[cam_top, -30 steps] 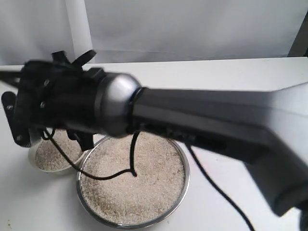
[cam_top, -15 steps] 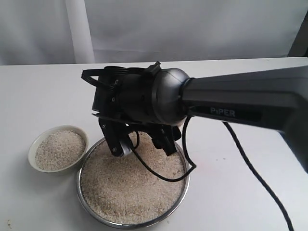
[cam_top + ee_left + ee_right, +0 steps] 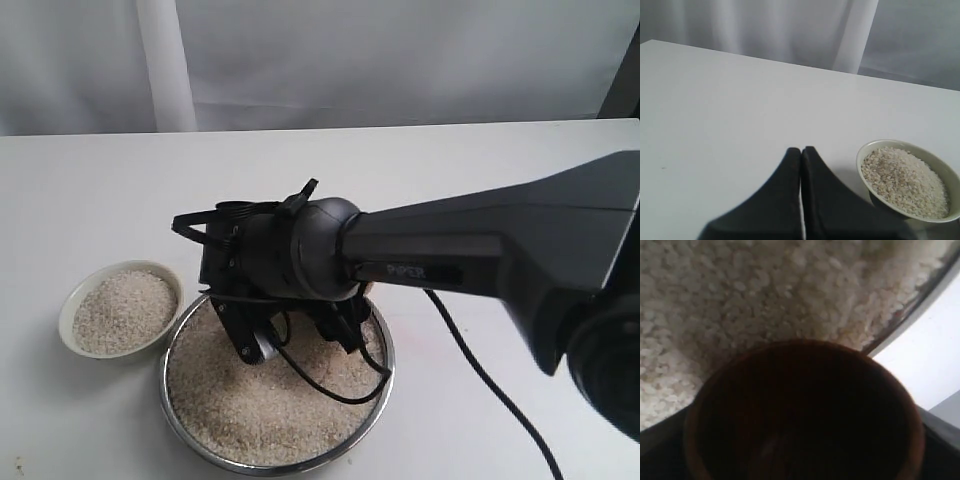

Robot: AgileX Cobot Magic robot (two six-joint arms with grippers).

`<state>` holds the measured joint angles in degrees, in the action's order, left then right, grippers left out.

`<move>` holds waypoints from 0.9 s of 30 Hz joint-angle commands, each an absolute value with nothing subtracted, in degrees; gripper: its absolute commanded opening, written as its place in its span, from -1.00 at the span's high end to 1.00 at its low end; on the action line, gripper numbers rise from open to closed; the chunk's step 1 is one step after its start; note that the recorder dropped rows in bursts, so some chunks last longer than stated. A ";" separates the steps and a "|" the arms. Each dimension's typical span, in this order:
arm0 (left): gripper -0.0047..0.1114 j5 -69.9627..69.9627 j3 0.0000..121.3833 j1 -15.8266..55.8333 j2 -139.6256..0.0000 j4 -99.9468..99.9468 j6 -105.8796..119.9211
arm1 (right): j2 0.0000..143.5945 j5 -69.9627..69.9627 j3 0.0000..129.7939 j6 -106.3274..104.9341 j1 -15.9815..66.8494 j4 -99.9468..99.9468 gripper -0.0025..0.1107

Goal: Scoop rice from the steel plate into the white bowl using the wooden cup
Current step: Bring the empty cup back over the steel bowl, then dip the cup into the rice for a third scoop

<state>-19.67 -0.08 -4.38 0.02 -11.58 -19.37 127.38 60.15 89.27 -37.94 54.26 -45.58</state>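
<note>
The right arm has dropped since half a second ago: its wrist now sits lower and closer over the plate, and a second ago it was stretched across above the bowl. Plate and bowl lie where they did.

Nearest, the plate holds a deep, even bed of rice, filling it almost to the rim. Just behind that, the right gripper points down with its fingertips at the surface of the grains, and a loose cable trails over them. The right wrist view shows why it is there: the cup is clamped between the fingers, mouth facing the camera, tipped low beside the plate's edge, so a forward push should drive grains in. Its inside looks dark and empty, though that view is too dim to be sure. From outside, the cup is hidden under the wrist.

The bowl stands just beside the plate, already heaped close to its rim, so I judge there is little room left.

The left gripper waits clenched and empty above the table, near the bowl and clear of the working arm. A pale curtain hangs behind.
</note>
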 commanded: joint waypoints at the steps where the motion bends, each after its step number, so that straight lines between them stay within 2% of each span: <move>1: 0.92 -19.31 0.00 -4.01 0.00 -11.26 -19.45 | 127.75 58.42 90.07 -38.41 54.28 -46.12 0.96; 27: 0.92 -19.31 0.00 -4.01 0.00 -11.26 -19.45 | 128.83 51.35 90.07 -39.48 58.91 -38.98 0.96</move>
